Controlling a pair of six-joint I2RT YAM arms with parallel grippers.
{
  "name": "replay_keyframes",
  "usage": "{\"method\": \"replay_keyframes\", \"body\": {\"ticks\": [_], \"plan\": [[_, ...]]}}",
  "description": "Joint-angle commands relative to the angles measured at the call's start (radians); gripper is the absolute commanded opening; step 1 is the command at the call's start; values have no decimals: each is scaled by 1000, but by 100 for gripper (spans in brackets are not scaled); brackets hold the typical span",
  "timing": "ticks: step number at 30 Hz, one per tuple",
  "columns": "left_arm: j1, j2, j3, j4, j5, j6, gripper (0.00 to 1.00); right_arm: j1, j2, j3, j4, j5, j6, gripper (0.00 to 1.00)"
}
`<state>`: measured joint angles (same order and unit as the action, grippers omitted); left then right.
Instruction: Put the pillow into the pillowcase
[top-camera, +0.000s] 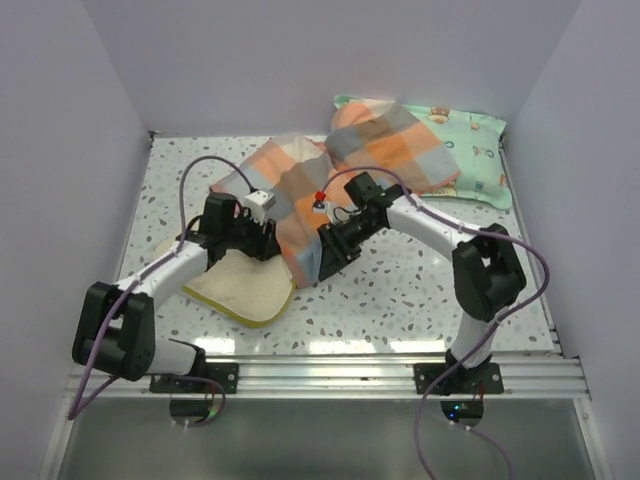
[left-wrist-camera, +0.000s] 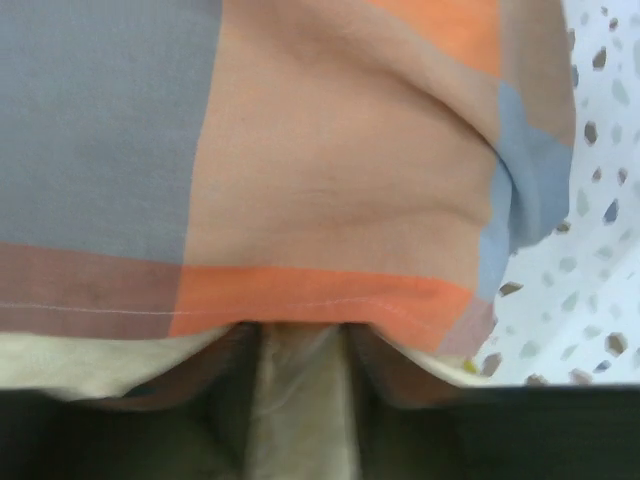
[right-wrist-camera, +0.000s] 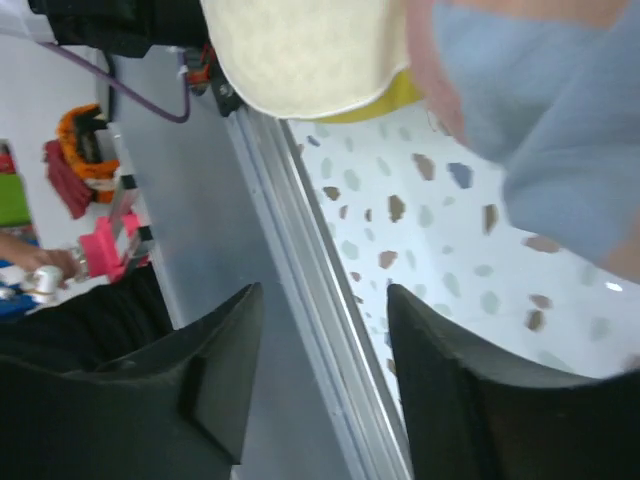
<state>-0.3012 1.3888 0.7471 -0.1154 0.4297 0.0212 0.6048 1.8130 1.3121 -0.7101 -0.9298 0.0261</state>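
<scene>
The cream-yellow pillow (top-camera: 240, 288) lies at the front left, its far end under the hem of the plaid pillowcase (top-camera: 300, 195). The pillowcase stretches back right onto the green pillow. My left gripper (top-camera: 262, 240) is at the case's mouth; in the left wrist view (left-wrist-camera: 300, 345) a strip of the pillow (left-wrist-camera: 300, 410) shows between its open dark fingers, right under the orange hem (left-wrist-camera: 320, 300). My right gripper (top-camera: 328, 262) is at the case's front edge. In the right wrist view (right-wrist-camera: 322, 295) it is open and empty, with the pillow (right-wrist-camera: 300, 50) and the pillowcase (right-wrist-camera: 540, 120) beyond it.
A mint-green cartoon-print pillow (top-camera: 482, 140) lies at the back right, partly under the pillowcase. White walls close the table on three sides. A metal rail (top-camera: 330, 372) runs along the near edge and shows in the right wrist view (right-wrist-camera: 320, 300).
</scene>
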Motion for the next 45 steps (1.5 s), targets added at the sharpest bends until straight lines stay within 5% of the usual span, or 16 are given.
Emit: {"method": "replay_keyframes", "body": {"ticks": [1,4,6,10,16,23,28,34,35,36,38,39,45], "plan": [[60,-132,101,-25,171,84,64,-68,-15,155,-237,11,-147,58],[219,-191,171,-228,255,134,86,-99,54,396,-328,268,-193,63],[367,-172,265,-372,288,172,88,-86,97,516,-263,443,-131,67],[551,-73,331,-377,195,259,91,-22,261,726,-230,764,-82,75],[580,201,481,-342,199,405,96,-4,425,793,-209,715,-77,75],[565,522,740,-235,333,306,99,52,289,570,-126,691,-120,72],[498,634,753,-246,409,316,83,90,265,483,-117,706,-130,73],[447,684,681,-338,435,422,78,87,540,702,-166,698,-155,72],[438,694,676,-366,428,433,71,87,554,720,-145,692,-149,72],[436,710,673,-371,423,425,46,87,571,754,-129,686,-146,72],[465,719,678,-371,397,396,21,85,582,806,-88,695,-138,73],[488,707,672,-359,391,344,0,85,588,832,-78,706,-143,74],[784,483,425,-87,287,135,0,64,680,1096,-31,858,-155,79]]}}
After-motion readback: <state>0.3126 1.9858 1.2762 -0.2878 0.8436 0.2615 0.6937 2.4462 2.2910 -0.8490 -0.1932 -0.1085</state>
